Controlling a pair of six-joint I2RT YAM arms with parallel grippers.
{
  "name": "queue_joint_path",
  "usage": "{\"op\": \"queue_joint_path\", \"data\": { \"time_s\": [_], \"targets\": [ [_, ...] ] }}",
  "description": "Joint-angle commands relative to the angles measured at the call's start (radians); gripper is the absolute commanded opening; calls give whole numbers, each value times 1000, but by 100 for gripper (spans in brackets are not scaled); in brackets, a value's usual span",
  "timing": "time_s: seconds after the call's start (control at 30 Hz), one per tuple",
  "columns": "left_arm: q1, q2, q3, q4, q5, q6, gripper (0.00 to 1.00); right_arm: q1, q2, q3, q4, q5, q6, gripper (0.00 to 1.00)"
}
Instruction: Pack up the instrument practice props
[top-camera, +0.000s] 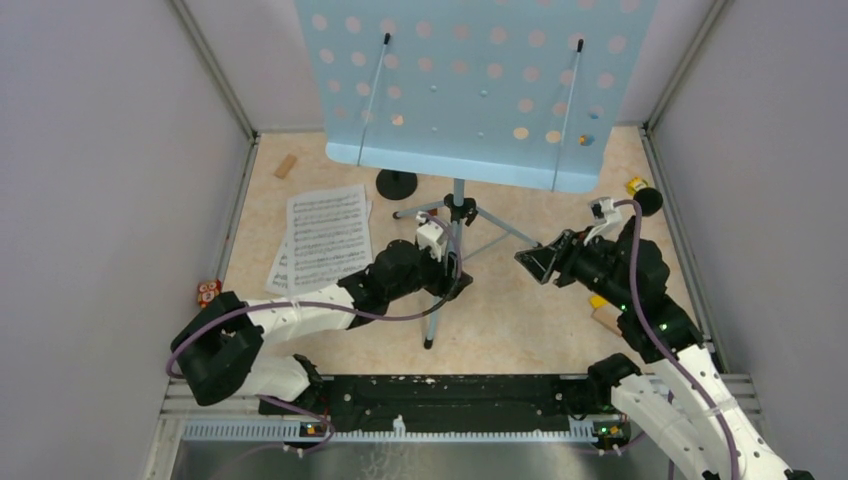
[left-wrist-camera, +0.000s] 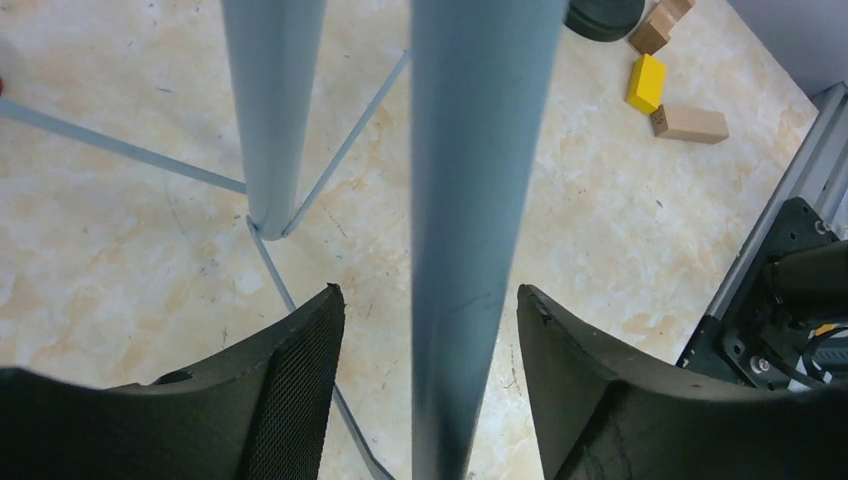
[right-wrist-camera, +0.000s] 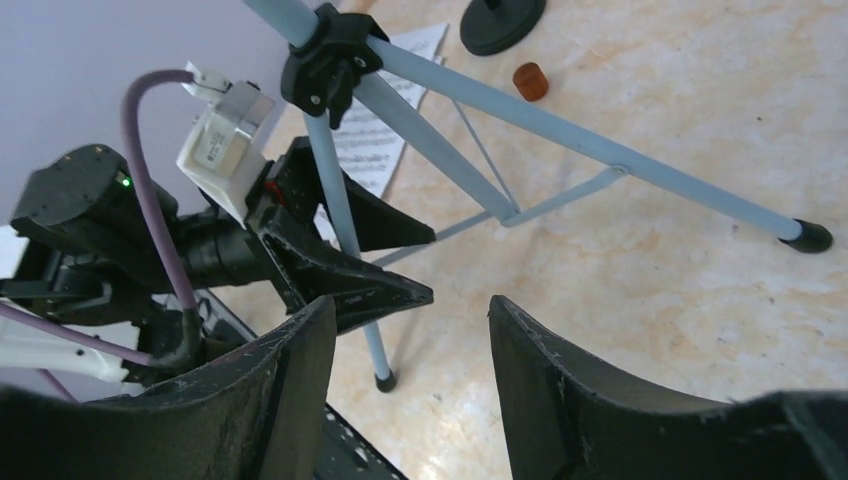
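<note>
2 pincers flank the light-blue music rack (top-camera: 480, 90), which stands upright mid-surface (top-camera: 520, 320) on spread grey legs, its long axis vertical and its perforated face turned toward my arms. My left pincer (left-wrist-camera: 430, 290) brackets the near leg (left-wrist-camera: 465, 200), jaws parted and clear of it, likely placed to fold the tripod. That leg slopes down toward the near edge. My right pincer (right-wrist-camera: 410, 300) hovers released and empty alongside.

beige marbled tabletop (top-camera: 520, 320) enclosed by plain grey walls (top-camera: 100, 150) on 3 sides.
</note>
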Motion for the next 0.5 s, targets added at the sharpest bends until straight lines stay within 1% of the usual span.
{"op": "queue_joint_path", "data": {
  "time_s": [0.0, 0.07, 0.1, 0.2, 0.27, 0.37, 0.47],
  "targets": [
    [-1, -74, -5, -23, -47, 4, 72, -1, -29, -23, 128, -11, 118, 58],
    [-2, -119, -18, -40, -61, 9, 77, -1, -37, -32, 140, 3, 140, 58],
    [-1, -150, -29, -42, -93, 13, 82, -1, -41, -37, 143, 8, 148, 58],
    [-1, -277, -67, -37, -144, 41, 92, -1, -45, -50, 147, 13, 150, 59],
    [0, -358, -101, 3, -181, 84, 95, -1, -43, -58, 150, 10, 150, 59],
    [2, -460, -163, 144, -209, 188, 97, -1, -45, -79, 172, -3, 159, 59],
    [28, -493, -168, 242, -153, 271, 97, -1, -44, -101, 203, -29, 171, 59]
  ]
}}
